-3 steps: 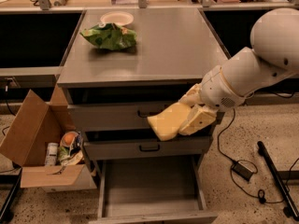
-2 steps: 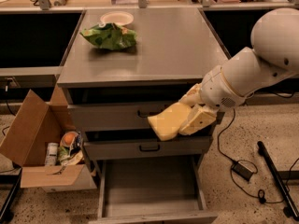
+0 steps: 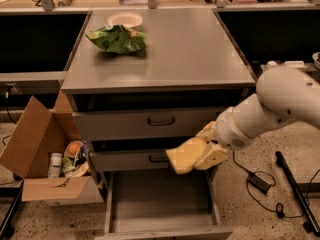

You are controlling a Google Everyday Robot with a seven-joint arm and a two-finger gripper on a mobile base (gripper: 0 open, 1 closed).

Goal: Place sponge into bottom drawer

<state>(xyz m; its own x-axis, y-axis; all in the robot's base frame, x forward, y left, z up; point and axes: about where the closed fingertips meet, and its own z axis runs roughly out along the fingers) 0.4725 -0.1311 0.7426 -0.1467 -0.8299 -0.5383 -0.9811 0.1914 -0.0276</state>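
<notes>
Atop the grey metal bench (image 3: 200, 54) lie a crumpled green foil snack bag (image 3: 116, 38) and a round white plate (image 3: 125, 19). An open brown cardboard box (image 3: 35, 144) stands on the speckled floor (image 3: 250, 219) at the bench's left. Low at the front, the deep grey metal bottom drawer (image 3: 160, 199) is pulled out. The robot's rounded white arm (image 3: 280, 101) reaches in from the right, slanting down and leftward. Its hand (image 3: 202, 153) is clamped on the pale yellow foam sponge (image 3: 181, 158), held in the air over the drawer's back right part, before the grey middle drawer (image 3: 130, 160). Since a second ago, arm and sponge have dropped lower, closer to the open drawer.
</notes>
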